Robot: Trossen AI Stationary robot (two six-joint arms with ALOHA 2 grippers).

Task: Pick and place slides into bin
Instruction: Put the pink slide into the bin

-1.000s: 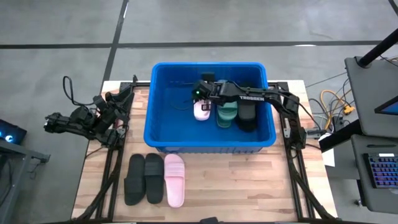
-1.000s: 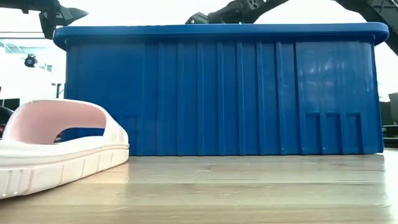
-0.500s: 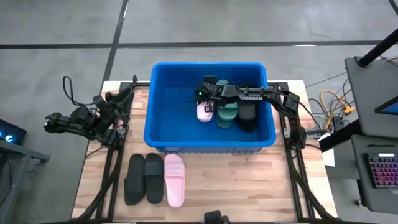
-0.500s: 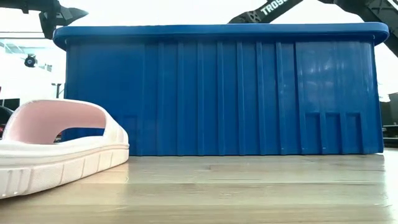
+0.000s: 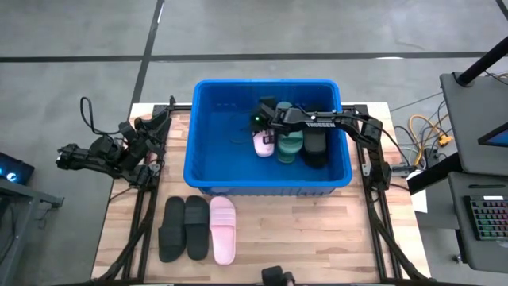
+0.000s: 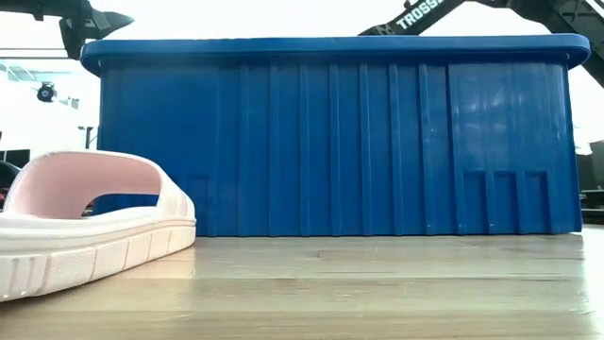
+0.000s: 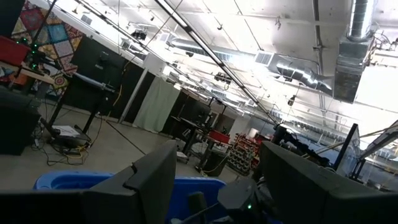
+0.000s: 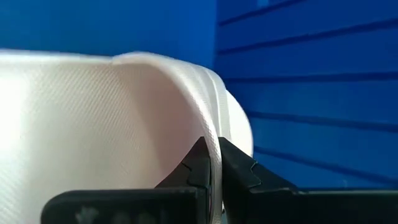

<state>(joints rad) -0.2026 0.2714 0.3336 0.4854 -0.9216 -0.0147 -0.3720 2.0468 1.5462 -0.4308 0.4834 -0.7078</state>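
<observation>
High view looks down on the bright blue bin [image 5: 208, 171] at the table's twelve o'clock side, and the right arm reaches in from three o'clock so that the right gripper [image 5: 263, 127] sits inside it over a pale pink slide [image 5: 263, 144]. Right wrist view shows that gripper's fingers [image 8: 200, 163] pressed together on the pink strap's thin edge, with blue wall behind. Beside the pink slide, toward three o'clock, lie a dark green slide [image 5: 289, 146] and a black slide [image 5: 315, 148], side by side. Outside the bin, at the table's seven o'clock, two black slides [image 5: 184, 228] and another pale pink slide [image 5: 222, 229] lie in a row. At nine o'clock the left gripper [image 5: 70, 156] waits above the table's edge with fingers spread, holding nothing.
</observation>
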